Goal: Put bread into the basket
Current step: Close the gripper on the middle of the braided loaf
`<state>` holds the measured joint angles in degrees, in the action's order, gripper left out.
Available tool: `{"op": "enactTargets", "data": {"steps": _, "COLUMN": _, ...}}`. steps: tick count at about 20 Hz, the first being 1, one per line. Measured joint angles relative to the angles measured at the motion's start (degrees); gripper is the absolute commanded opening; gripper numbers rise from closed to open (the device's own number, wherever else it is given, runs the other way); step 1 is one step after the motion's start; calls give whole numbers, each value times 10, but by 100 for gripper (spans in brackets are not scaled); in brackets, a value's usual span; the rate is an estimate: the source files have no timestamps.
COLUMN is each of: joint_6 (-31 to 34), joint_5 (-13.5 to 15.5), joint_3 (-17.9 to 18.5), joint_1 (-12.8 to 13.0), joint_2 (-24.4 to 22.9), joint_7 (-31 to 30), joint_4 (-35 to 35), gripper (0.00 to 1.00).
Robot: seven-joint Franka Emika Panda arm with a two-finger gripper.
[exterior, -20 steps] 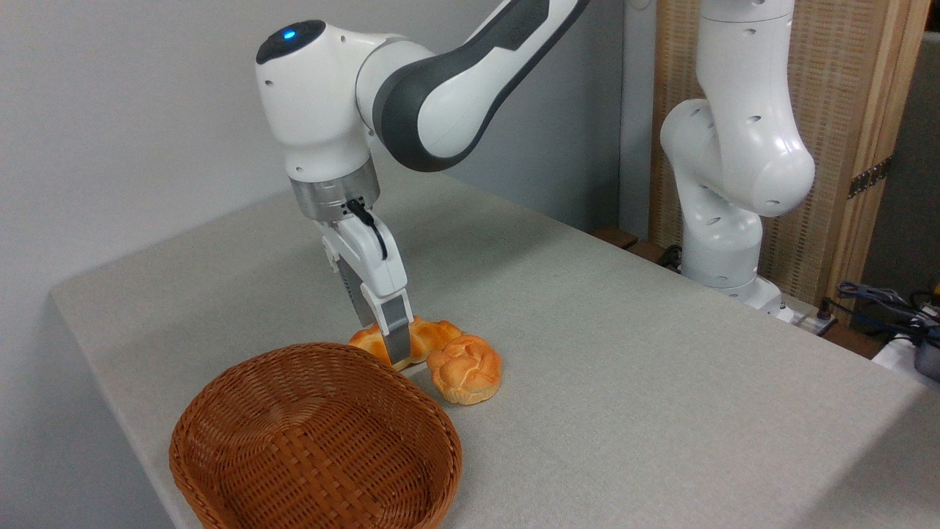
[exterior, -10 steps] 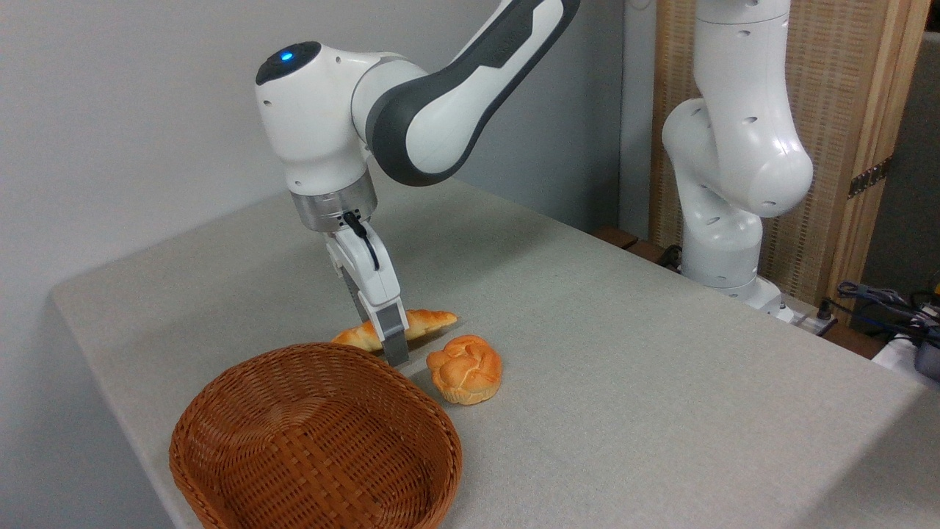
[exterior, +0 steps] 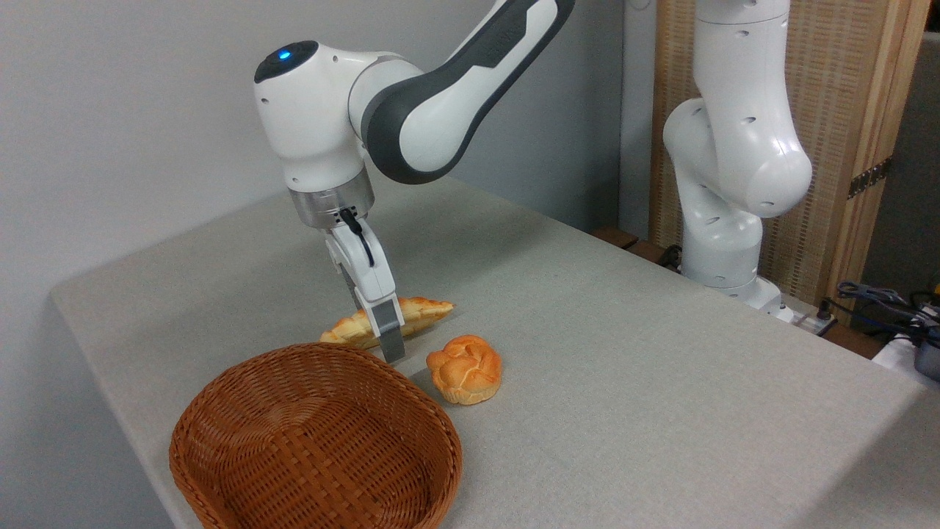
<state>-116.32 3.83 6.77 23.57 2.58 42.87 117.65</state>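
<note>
The bread (exterior: 418, 312), a long braided golden loaf with pointed ends, lies slanted on the table, its right end farther back. My gripper (exterior: 391, 339) is open around its middle, and the near finger (exterior: 387, 332) covers part of it. The brown woven basket (exterior: 220, 411) stands at the table's front left, just in front of the loaf. Nothing lies inside the basket.
A small round knotted bun (exterior: 465, 369) lies on the grey table (exterior: 624, 382) just right of the basket's rim. The lower part of my own white arm (exterior: 734, 154) stands at the table's back right edge. Cables and gear (exterior: 892, 308) sit far right.
My gripper has moved down around the bread, still open. The bun and the basket stayed put.
</note>
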Motion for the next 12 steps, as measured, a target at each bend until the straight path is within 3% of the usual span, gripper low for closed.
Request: {"op": "enactTargets", "data": {"steps": 12, "joint_6": -1, "joint_5": 0, "joint_3": -3, "joint_1": 8, "joint_2": 0, "joint_7": 0, "joint_4": -1, "gripper": 39}}
